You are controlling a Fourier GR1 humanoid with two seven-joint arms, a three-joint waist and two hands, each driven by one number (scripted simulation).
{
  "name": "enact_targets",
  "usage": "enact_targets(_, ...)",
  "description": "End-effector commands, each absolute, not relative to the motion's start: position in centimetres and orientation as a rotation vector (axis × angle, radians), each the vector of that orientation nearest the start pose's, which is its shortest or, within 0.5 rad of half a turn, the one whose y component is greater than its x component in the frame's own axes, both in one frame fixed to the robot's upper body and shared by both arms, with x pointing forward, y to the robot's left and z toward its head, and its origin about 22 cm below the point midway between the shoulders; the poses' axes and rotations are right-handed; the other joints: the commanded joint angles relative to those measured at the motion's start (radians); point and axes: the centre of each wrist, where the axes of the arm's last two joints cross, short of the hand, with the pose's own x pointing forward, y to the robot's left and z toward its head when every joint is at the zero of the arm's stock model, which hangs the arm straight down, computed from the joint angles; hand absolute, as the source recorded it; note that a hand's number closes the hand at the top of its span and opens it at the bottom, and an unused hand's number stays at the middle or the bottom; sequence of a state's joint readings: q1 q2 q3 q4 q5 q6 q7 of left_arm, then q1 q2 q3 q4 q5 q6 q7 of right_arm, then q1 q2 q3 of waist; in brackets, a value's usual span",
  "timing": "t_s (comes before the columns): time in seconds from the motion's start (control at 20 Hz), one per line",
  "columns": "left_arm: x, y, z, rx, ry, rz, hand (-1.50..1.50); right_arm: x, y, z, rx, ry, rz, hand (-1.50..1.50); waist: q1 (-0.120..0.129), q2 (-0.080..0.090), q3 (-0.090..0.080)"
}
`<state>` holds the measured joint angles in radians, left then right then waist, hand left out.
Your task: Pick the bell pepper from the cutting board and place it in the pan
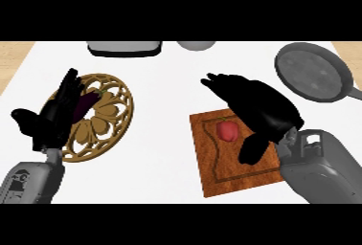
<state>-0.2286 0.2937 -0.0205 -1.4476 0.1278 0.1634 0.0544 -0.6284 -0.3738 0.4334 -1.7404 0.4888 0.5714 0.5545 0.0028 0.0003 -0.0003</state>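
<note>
Right hand (pixel 262 107) is hovering open over the cutting board (pixel 233 167), holding nothing. Bell pepper (pixel 227 130) is looking light, smooth, likely slippery; you're best pinching its sides.

A kitchen counter with a white top (pixel 163 158) edged by pale wood. It carries a grey pan (pixel 312 72), a wooden cutting board (pixel 237 162) bearing a red bell pepper (pixel 227 130), and an ornate wooden trivet (pixel 102 119)
</note>
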Motion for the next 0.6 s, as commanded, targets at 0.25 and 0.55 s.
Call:
enact_targets(0.25, 28.6, 27.2, 5.8, 0.205, -1.624, -0.050, 0.00, 30.8, -15.9, 14.8, -0.539, -1.275, 1.553, -1.50, 0.002, -0.001, 0.000)
enact_targets(0.55, 29.9, 27.8, 3.5, 0.208, -1.612, -0.037, 0.00, 31.4, -14.3, 12.8, -0.534, -1.230, 1.622, -1.50, -0.002, 0.000, 0.000)
